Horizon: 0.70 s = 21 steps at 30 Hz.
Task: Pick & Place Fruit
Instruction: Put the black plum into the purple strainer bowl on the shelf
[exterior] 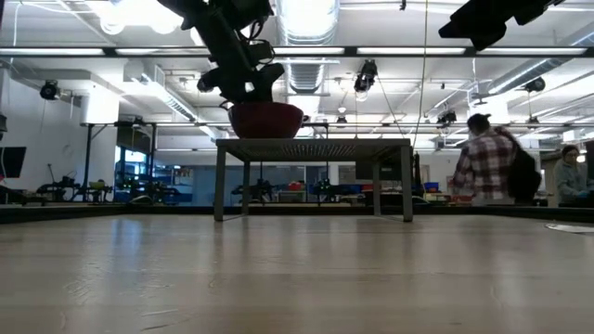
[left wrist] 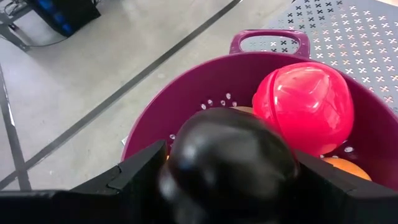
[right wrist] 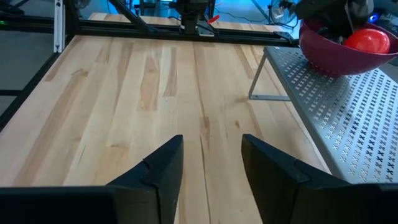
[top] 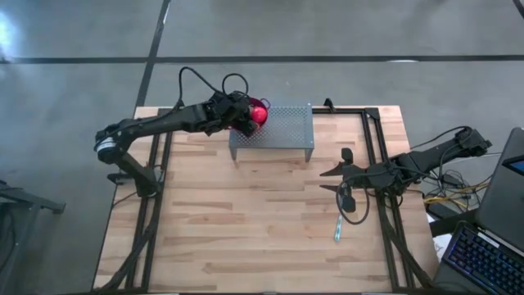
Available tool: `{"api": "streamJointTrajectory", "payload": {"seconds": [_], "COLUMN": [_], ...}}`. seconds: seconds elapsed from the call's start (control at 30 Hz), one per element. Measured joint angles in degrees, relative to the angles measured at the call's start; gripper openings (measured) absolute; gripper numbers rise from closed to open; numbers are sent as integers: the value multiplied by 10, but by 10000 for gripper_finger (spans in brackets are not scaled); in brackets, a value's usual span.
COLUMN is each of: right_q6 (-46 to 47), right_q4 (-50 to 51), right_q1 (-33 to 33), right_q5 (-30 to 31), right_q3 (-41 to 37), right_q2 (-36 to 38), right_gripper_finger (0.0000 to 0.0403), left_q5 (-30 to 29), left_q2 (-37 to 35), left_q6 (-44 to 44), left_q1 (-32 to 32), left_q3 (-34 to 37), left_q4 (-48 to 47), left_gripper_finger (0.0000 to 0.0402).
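Observation:
A purple two-handled colander bowl (left wrist: 186, 99) stands on a perforated metal stand (top: 286, 127) at the table's far middle. In it lie a red ball (left wrist: 305, 106) and a small orange piece (left wrist: 348, 168). My left gripper (top: 242, 117) reaches into the bowl's left side, shut on a dark brown-black ball (left wrist: 230, 168). My right gripper (right wrist: 211, 155) waits open above the bare wood on the table's right side, nothing between its fingers. The other fruit pieces are out of view. My left gripper pinches the dark ball between its two fingers, one on each opposite side (left wrist: 177, 155). The fingers (left wrist: 140, 171) slant downward from the table's left toward the bowl. The ball is down inside the bowl, with the red ball just beyond it.
A slim teal stick (top: 337, 229) lies on the wood near my right gripper. The stand's legs (exterior: 220, 181) rest on the table, with free room underneath and across the near half. People (exterior: 487, 158) are in the room behind. A laptop (top: 499, 213) sits off the right edge.

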State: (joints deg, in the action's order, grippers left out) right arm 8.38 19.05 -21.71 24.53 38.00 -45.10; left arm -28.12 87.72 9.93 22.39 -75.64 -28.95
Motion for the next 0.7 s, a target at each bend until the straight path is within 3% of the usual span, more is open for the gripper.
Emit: {"api": "streamJointTrajectory", "payload": {"seconds": [0.7], "right_q6": [1], "right_q4": [0], "right_q1": [0], "right_q5": [0], "right_q3": [0], "right_q2": [0], "right_gripper_finger": [97], "left_q5": [3], "left_q2": [0], "left_q6": [9], "left_q1": [-1], "left_q3": [-20], "left_q4": [-8], "left_gripper_finger": [327]}}
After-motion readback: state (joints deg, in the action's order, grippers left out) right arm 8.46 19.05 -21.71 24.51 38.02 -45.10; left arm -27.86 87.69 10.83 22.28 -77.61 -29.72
